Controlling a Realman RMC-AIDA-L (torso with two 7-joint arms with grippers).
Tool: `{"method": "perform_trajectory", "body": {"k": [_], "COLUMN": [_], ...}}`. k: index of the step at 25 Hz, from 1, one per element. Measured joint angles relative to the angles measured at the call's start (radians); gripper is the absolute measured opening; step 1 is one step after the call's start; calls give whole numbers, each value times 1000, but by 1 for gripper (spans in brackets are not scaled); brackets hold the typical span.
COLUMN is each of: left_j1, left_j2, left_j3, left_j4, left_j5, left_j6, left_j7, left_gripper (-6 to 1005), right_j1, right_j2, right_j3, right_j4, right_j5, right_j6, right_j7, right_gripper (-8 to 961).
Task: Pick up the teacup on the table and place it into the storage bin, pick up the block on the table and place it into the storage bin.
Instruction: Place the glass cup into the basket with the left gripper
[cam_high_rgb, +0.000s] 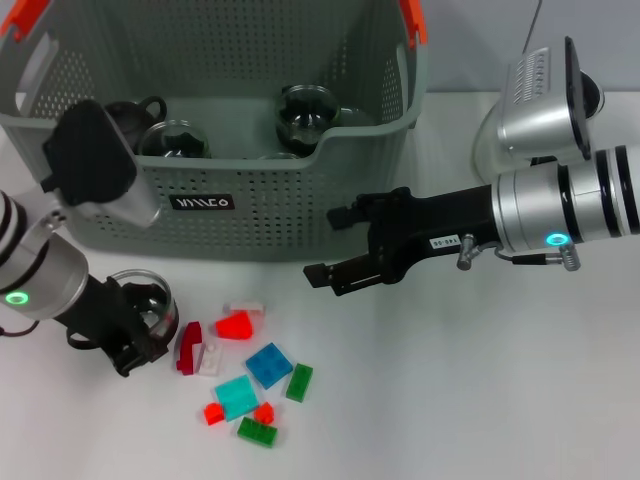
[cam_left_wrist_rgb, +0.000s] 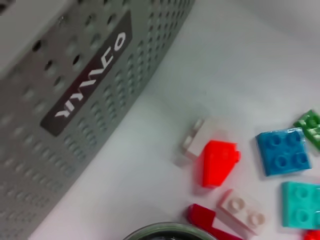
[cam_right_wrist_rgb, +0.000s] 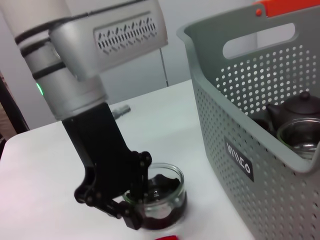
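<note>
Nearest us on the table (cam_high_rgb: 480, 400) we see scattered blocks: two green ones (cam_high_rgb: 257, 432), small red ones, a teal plate (cam_high_rgb: 236, 397), a blue plate (cam_high_rgb: 268, 364), a red wedge (cam_high_rgb: 235, 325) w/ a white brick (cam_high_rgb: 245, 308) touching it behind.

Just left of them we find the left gripper (cam_high_rgb: 135, 335) low at the table's near left. Its black fingers (cam_right_wrist_rgb: 131, 216) are set around the glass teacup (cam_high_rgb: 145, 305): one finger inside the rim, another against the outer wall, so they look closed on the cup wall. Cup stands upright on the table, a dark holder with a handle around its lower part; it sits in front of the storage bin (cam_high_rgb: 300, 215), apart from it, next to a dark red block (cam_high_rgb: 188, 345).

Farther on we have the right gripper (cam_high_rgb: 335, 245), reaching in from the right, hovering just in front of the bin's front wall, fingers spread apart, holding nothing.

Behind that, the bin holds a dark teapot (cam_high_rgb: 130, 115) & glass vessels (cam_high_rgb: 305, 115). Orange clips (cam_high_rgb: 412, 20) sit on its handles; black label (cam_high_rgb: 203, 202) on the front.
</note>
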Motion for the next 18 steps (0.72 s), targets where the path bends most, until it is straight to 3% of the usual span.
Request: {"method": "perform_trajectory", "body": {"k": [6, 10, 15, 18], "left_j1": [7, 6, -23, -66], "left_j2": [-1, -1, 5, 23], "left_j3": [-11, -70, -264, -418], "left_j4": [127, 199, 213, 155], "left_j5": [-45, -143, -361, -549], "left_j6": [125, 202, 332, 425], "left_j7": [-85, -120, -124, -128], "left_gripper": [35, 35, 36, 36], "right_j1": [0, -1, -16, -23], "right_j2": [-4, -6, -9, -10], "right_j3": [0, 0, 0, 0], "right_j4": [-1, 6, -2, -3], "right_j5": [-3, -7, -8, -8], "right_j6": [-2, -2, -11, -14], "right_j7": [-11, -22, -22, -23], "right_gripper": [945, 945, 945, 945]}}
